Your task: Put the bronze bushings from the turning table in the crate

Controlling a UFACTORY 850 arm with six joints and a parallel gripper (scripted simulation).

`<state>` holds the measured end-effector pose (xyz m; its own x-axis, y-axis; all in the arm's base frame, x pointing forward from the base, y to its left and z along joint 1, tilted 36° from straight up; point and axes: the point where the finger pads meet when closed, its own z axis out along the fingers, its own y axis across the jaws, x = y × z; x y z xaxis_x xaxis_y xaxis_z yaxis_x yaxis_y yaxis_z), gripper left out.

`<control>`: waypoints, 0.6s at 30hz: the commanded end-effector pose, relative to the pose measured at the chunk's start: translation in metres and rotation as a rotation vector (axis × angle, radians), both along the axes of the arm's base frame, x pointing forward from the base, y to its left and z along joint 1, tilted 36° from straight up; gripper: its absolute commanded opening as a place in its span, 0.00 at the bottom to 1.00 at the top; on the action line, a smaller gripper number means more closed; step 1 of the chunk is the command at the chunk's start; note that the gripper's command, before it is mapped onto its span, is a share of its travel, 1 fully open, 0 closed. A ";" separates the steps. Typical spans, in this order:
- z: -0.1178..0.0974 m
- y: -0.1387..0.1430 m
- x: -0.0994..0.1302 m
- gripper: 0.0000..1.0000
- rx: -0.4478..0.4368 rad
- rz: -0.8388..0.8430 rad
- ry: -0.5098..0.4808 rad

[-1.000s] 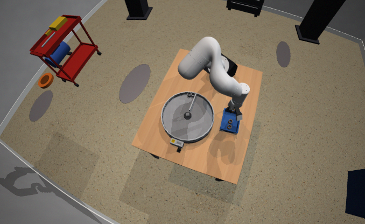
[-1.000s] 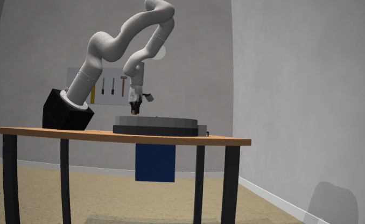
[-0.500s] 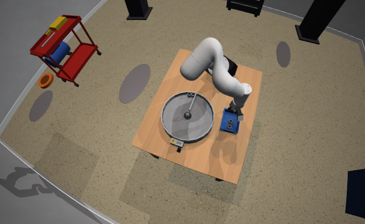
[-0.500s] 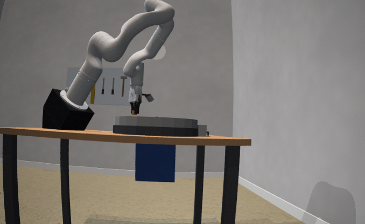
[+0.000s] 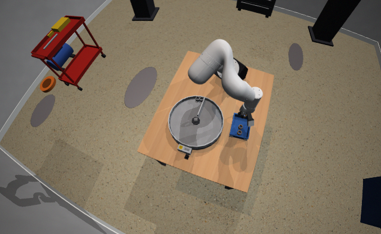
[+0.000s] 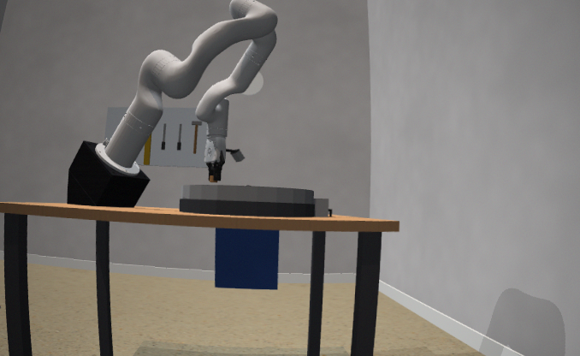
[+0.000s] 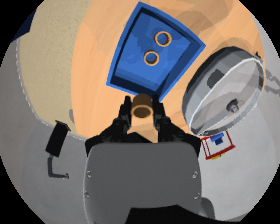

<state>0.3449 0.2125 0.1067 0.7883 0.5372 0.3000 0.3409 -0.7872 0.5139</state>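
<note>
My gripper [image 5: 242, 115] [image 6: 213, 176] [image 7: 141, 101] is shut on a bronze bushing [image 6: 211, 179] [image 7: 142, 98]. It holds the bushing above the back end of the blue crate [image 5: 234, 123] [image 7: 183, 61], near that end's wall in the wrist view. Two bronze bushings lie in the crate, one [image 5: 238, 126] [image 7: 156, 38] beside the other [image 5: 237, 132] [image 7: 145, 58]. The grey turning table [image 5: 183, 132] [image 6: 248, 192] [image 7: 211, 100] stands beside the crate. Two small steel bushings [image 5: 196, 99] lie side by side at its back rim, next to the guide bar.
The guide bar [image 5: 200, 108] runs from the turning table's hub [image 5: 195, 120] towards its back rim. A control box [image 5: 184, 149] sits at its front edge. The crate and turning table stand on the wooden table [image 5: 212, 165] [image 6: 128, 217]. A red cart [image 5: 80, 65] stands off to the left.
</note>
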 end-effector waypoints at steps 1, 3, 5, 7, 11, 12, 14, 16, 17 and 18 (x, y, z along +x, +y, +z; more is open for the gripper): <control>0.000 0.001 0.000 0.00 0.001 0.000 -0.001; 0.000 0.001 0.001 0.00 0.001 0.000 -0.001; 0.001 0.002 0.001 0.00 0.001 0.000 -0.001; 0.001 0.002 0.001 0.00 0.001 0.000 -0.001; 0.001 0.002 0.001 0.00 0.001 0.000 -0.001; 0.001 0.002 0.001 0.00 0.001 0.000 -0.001; 0.001 0.002 0.001 0.00 0.001 0.000 -0.001; 0.001 0.002 0.001 0.00 0.001 0.000 -0.001; 0.001 0.002 0.001 0.00 0.001 0.000 -0.001; 0.001 0.002 0.001 0.00 0.001 0.000 -0.001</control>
<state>0.3462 0.2140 0.1069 0.7882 0.5370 0.3005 0.3404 -0.7873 0.5140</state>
